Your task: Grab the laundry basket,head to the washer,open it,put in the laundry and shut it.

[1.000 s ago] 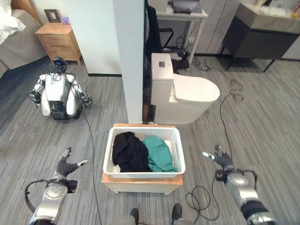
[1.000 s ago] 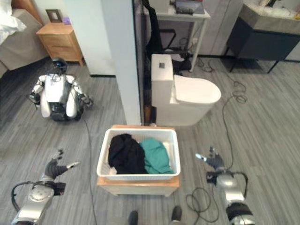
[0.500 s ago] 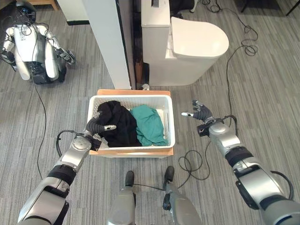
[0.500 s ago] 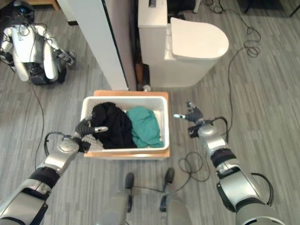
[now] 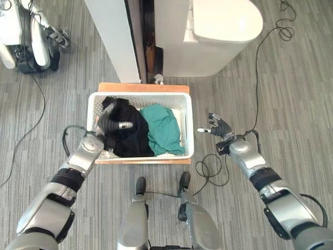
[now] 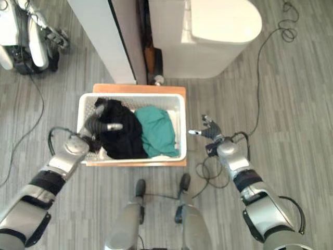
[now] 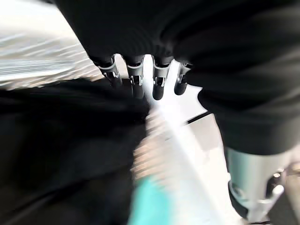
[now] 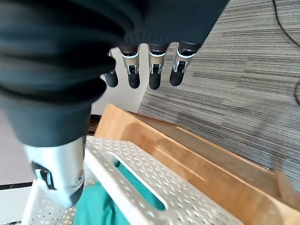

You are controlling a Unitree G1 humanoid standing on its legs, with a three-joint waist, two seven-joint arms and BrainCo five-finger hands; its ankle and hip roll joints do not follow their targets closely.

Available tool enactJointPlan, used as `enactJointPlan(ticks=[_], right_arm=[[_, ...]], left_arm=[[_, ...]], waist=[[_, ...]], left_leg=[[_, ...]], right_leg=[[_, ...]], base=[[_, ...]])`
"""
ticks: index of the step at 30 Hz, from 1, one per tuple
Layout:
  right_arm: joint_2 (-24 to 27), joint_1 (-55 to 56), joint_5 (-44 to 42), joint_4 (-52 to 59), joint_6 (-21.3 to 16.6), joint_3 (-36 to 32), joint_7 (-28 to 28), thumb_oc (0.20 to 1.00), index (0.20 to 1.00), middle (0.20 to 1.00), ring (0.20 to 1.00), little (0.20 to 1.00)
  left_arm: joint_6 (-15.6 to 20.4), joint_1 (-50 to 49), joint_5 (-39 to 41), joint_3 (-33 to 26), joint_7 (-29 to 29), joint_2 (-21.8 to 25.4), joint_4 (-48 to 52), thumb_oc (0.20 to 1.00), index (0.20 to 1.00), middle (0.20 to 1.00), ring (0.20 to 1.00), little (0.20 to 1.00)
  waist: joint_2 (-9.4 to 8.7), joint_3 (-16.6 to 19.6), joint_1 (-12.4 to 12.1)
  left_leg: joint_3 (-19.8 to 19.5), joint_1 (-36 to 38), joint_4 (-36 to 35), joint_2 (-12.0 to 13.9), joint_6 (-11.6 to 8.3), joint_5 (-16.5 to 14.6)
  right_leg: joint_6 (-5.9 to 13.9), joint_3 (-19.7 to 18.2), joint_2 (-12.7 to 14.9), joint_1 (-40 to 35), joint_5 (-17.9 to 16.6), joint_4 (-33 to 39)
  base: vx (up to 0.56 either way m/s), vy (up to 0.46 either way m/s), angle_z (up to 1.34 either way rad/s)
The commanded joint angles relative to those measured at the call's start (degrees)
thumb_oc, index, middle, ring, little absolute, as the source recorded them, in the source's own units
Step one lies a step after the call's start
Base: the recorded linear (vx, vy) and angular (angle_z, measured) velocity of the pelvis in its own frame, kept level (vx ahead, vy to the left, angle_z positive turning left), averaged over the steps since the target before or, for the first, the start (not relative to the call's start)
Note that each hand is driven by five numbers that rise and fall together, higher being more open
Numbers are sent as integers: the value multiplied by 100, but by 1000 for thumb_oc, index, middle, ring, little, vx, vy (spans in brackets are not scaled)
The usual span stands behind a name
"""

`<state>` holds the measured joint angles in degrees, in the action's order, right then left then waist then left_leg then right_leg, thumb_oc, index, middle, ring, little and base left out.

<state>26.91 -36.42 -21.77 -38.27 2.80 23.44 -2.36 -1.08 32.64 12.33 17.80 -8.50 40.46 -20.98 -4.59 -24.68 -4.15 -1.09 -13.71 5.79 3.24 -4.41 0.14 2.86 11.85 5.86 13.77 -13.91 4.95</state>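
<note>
Basket [image 5: 187, 125] sits mid-frame on a wooden stand [image 5: 140, 87], black [image 5: 127, 136] and teal [image 5: 164, 127] laundry inside. Left hand [image 5: 110, 124] spread over its left rim, right hand [image 5: 218, 127] fingers straight just right of it. Nothing gripped; lifting, washer all ahead.

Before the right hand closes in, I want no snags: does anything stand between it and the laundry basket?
Nothing visible does. The right hand hangs open beside the laundry basket, with bare floor between them.
</note>
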Motion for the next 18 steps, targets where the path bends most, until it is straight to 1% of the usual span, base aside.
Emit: enactJointPlan(ticks=[1,2,3,4,7,8,10,11,12,14,15,16,17,18], right_arm=[[290,263,-71,341,-274,-202,24,1000,1000,1000,1000,1000],[268,381,-61,412,-287,-269,82,1000,1000,1000,1000,1000],[268,385,-59,418,-284,-267,82,1000,1000,1000,1000,1000],[235,450,-77,476,-288,-293,91,1000,1000,1000,1000,1000],[194,447,-149,531,-307,-253,100,1000,1000,1000,1000,1000],[194,444,-149,532,-305,-262,98,1000,1000,1000,1000,1000],[193,433,-214,593,-309,-175,106,1000,1000,1000,1000,1000],[193,478,-310,681,-340,-162,108,1000,1000,1000,1000,1000],[213,500,-344,724,-350,-159,104,1000,1000,1000,1000,1000],[241,522,-411,742,-371,-136,98,1000,1000,1000,1000,1000],[292,521,-553,740,-415,-40,134,1000,1000,1000,1000,1000],[290,515,-556,736,-417,-53,135,1000,1000,1000,1000,1000],[341,508,-653,709,-475,8,135,1000,1000,1000,1000,1000],[338,505,-655,705,-477,-4,136,1000,1000,1000,1000,1000]], left_arm=[[246,-289,-552,-583,-381,167,32,1000,1000,1000,1000,1000],[210,-330,-733,-834,-538,166,29,1000,1000,1000,1000,1000],[205,-342,-739,-842,-540,165,39,1000,1000,1000,1000,1000],[138,-249,-751,-926,-635,87,-204,1000,1000,1000,1000,1000],[71,129,-635,-874,-823,104,-933,1000,1000,1000,1000,1000],[88,164,-625,-850,-827,106,-969,1000,1000,1000,1000,1000],[27,580,-506,-782,-992,175,-1636,1000,1000,1000,1000,1000],[-7,894,-417,-706,-1090,266,-2041,1000,1000,1000,1000,1000],[3,1021,-344,-676,-1104,316,-2241,1000,1000,1000,1000,1000],[79,1254,-115,-546,-1029,339,-2674,1000,1000,1000,1000,1000],[126,1809,80,-219,-1006,442,-3554,1000,1000,1000,1000,1000],[143,1857,92,-184,-1000,442,-3595,1000,1000,1000,1000,1000],[154,2211,185,66,-940,478,-4079,1000,1000,1000,1000,1000],[166,2247,195,94,-934,477,-4109,1000,1000,1000,1000,1000]], waist=[[31,196,-184],[2,203,-209],[1,207,-206],[-22,202,-187],[-71,179,-139],[-73,176,-143],[-118,154,-94],[-167,114,-66],[-190,98,-51],[-225,57,-36],[-291,-5,3],[-296,-15,-8],[-339,-42,29],[-343,-46,23]], left_leg=[[-339,-217,371,-63,221,-244],[-340,-224,370,-64,216,-258],[-339,-225,370,-64,216,-259],[-334,-239,368,-54,208,-261],[-318,-282,369,-39,190,-245],[-320,-287,369,-39,190,-244],[-309,-328,381,-19,175,-226],[-306,-365,397,-1,165,-217],[-308,-380,402,6,159,-214],[-309,-410,414,30,150,-202],[-304,-437,435,61,139,-192],[-306,-440,436,61,139,-192],[-299,-459,448,76,125,-183],[-303,-466,448,75,125,-180]], right_leg=[[408,36,369,-48,876,-673],[397,44,361,-59,881,-661],[397,43,361,-58,880,-660],[389,44,357,-52,879,-650],[383,32,342,-23,870,-641],[382,34,343,-18,870,-641],[381,21,330,16,859,-639],[385,30,324,47,852,-643],[391,35,319,60,848,-643],[398,46,307,69,837,-626],[412,59,288,86,816,-613],[411,61,288,88,815,-613],[417,54,274,90,801,-608],[418,58,276,94,802,-609]], base=[[15,-32,1],[15,-31,1],[0,0,0],[-15,-11,5],[-8,-7,2],[0,0,0],[0,0,0],[-19,-30,1],[-10,-34,-2],[0,-20,2],[-1,-32,6],[9,-37,2],[0,0,0],[0,0,0]])
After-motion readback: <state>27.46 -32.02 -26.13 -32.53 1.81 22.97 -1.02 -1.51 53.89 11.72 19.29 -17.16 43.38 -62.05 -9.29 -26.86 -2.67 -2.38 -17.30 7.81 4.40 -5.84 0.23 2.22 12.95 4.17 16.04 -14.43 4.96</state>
